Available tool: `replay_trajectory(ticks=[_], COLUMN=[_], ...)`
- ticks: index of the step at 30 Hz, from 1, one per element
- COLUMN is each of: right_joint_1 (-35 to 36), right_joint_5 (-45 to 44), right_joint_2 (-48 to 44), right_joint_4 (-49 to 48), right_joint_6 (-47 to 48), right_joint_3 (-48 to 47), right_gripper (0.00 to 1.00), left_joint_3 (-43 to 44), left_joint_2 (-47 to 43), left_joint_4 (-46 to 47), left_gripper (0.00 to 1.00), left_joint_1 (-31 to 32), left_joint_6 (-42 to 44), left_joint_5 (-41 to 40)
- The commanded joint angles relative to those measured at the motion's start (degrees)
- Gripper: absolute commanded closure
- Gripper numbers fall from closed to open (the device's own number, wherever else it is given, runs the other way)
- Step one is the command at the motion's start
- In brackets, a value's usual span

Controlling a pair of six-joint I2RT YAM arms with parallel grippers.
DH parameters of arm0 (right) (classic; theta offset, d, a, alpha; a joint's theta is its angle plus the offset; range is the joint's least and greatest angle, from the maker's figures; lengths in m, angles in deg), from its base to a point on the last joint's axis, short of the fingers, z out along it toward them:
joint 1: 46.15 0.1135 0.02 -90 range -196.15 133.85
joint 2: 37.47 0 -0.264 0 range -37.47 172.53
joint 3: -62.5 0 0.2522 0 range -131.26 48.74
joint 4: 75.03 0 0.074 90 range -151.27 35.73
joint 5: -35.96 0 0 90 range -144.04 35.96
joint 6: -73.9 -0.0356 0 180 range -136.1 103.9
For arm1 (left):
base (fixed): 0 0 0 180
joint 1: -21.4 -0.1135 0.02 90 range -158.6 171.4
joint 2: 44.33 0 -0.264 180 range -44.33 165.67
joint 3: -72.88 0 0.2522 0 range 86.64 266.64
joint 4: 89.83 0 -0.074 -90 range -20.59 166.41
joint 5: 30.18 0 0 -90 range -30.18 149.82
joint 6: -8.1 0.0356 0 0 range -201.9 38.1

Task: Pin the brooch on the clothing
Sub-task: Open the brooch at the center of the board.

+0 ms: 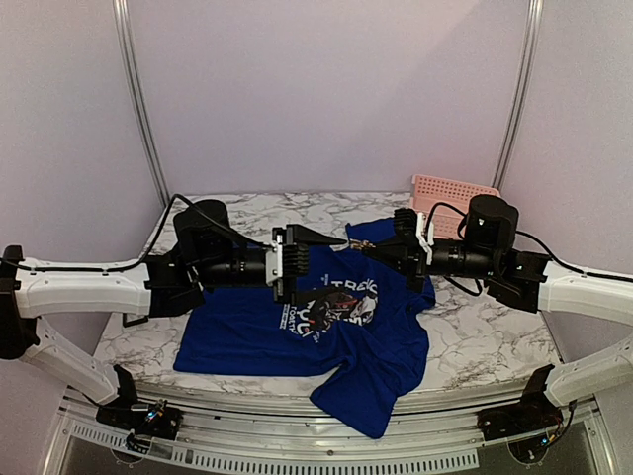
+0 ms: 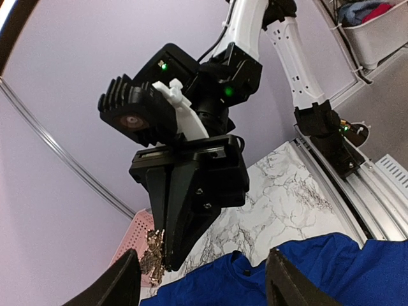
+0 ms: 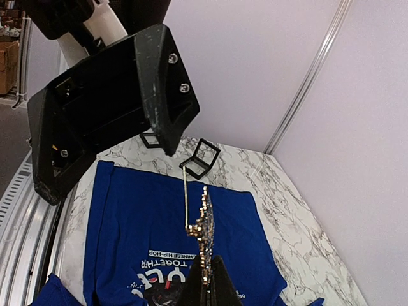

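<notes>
The blue T-shirt [image 1: 247, 332] lay spread on the marble tabletop [image 1: 475, 327], one corner of it hanging over the near edge and its round print [image 1: 336, 302] facing up. Above the shirt the two arms met tip to tip. The right pincer [image 3: 207, 287] was clamped tight on the foot of a gold brooch [image 3: 203, 236], which stuck out level toward the left pincer with its thin pin swung free beside it, held in the air over the upper part of the shirt and not touching the cloth. The left pincer [image 2: 203, 280] stood wide apart just beside the brooch, with nothing in it. At the left side of the table two small black square frames [image 3: 200, 159] lay on the marble, and a pink basket [image 1: 450, 190] sat at the far right corner.
</notes>
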Motion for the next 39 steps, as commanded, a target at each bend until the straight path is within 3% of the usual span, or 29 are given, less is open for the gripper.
replay_trajectory(ticks=[1,10,17,25,39], right_joint_1=[0.5,0.9,1.0,0.9,0.9], right_joint_5=[1.3,1.1,0.8,0.5,-0.4], right_joint_2=[-0.5,-1.2,-1.1,-0.9,-1.4], right_joint_4=[0.4,1.1,1.0,1.1,1.8], right_joint_6=[-0.5,-0.1,-0.1,-0.2,-1.9], right_joint_3=[-0.2,0.2,0.4,0.4,0.1], right_gripper=[1.0,1.0,1.0,1.0,1.0], left_joint_3=[2.2,3.8,3.1,1.3,2.1], left_joint_2=[1.6,3.4,3.0,1.4,2.5], left_joint_4=[-1.0,-0.8,-1.8,-3.9,-12.8], left_gripper=[0.32,0.31,0.36,0.42,0.52], left_joint_1=[1.2,1.6,2.6,4.3,5.4], left_joint_6=[0.1,-0.1,0.7,7.4,11.0], left_joint_5=[-1.4,-3.6,-2.4,-0.9,-0.1])
